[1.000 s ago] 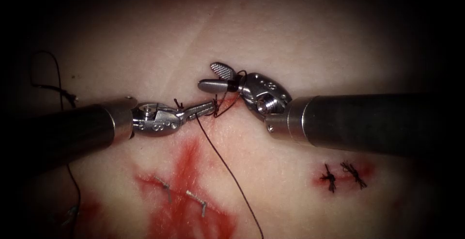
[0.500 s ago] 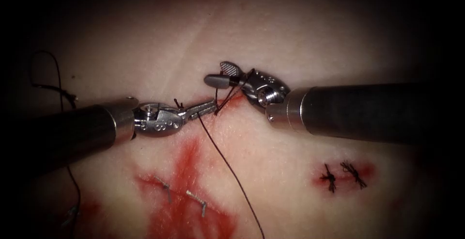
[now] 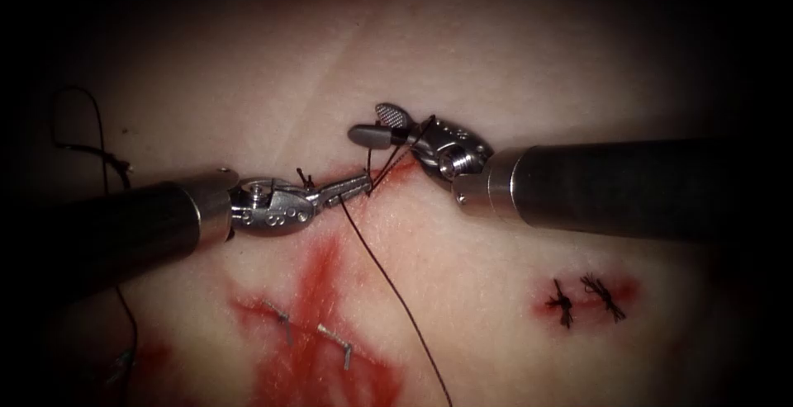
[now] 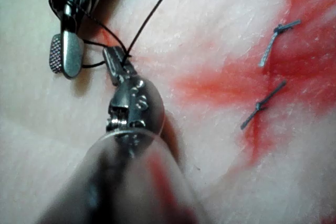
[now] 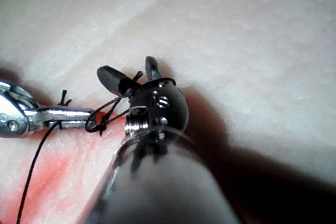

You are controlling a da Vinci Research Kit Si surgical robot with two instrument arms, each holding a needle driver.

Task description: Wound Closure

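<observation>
My left tool (image 3: pixel 359 181) comes in from the left and is shut on the dark thread (image 3: pixel 388 279) just left of the small red cut (image 3: pixel 395 172) in the tissue (image 3: pixel 496 60). From those jaws the thread runs down toward the near edge. My right tool (image 3: pixel 370 125) hovers above the cut with its jaws open, holding nothing; loops of thread are wound around them and run taut down to the cut. The left wrist view has the left tool (image 4: pixel 113 59) gripping thread beside the right tool (image 4: pixel 64 64). The right wrist view shows the right tool (image 5: pixel 126 66) open and looped.
Two pale stitches (image 3: pixel 334 345) cross a patch of red fluid (image 3: pixel 318 275) below the left tool. Two dark knotted stitches (image 3: pixel 582 298) sit below the right shaft. A loose strand of thread (image 3: pixel 99 147) curls at the far left.
My right tool has lifted up and a little to the right, drawing the loops around it taut. My left tool has edged slightly right, still gripping the thread.
</observation>
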